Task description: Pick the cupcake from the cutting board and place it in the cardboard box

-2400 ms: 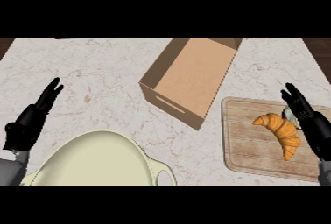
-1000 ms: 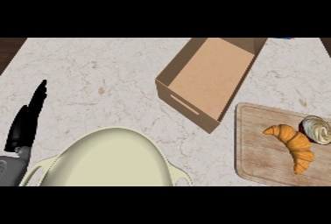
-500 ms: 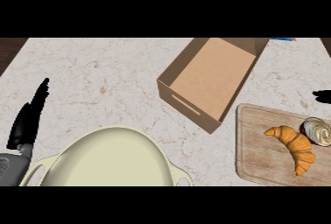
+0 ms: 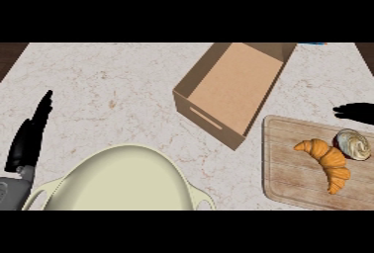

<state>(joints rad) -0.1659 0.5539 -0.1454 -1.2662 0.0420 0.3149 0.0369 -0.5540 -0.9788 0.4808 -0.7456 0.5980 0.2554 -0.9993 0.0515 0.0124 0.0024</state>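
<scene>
The cupcake (image 4: pixel 355 145), cream-topped in a dark wrapper, sits on the wooden cutting board (image 4: pixel 292 173) at the right, next to a croissant (image 4: pixel 327 160). The open cardboard box (image 4: pixel 235 89) lies tilted at the top middle, with nothing inside. Only the fingertips of my right hand (image 4: pixel 355 110) show at the right edge, just above the cupcake and apart from it. My left hand (image 4: pixel 29 138) rests open at the left edge, fingers straight and pointing up.
A large pale-yellow open pot (image 4: pixel 124 180) with side handles fills the lower left-middle. The marble counter (image 4: pixel 110 89) spreads between pot and box. Dark wood shows at the top corners.
The view shifted left earlier. My right hand left the view, uncovering the cupcake, then came back in at the right edge; its fingertips now reach further left above the cupcake.
</scene>
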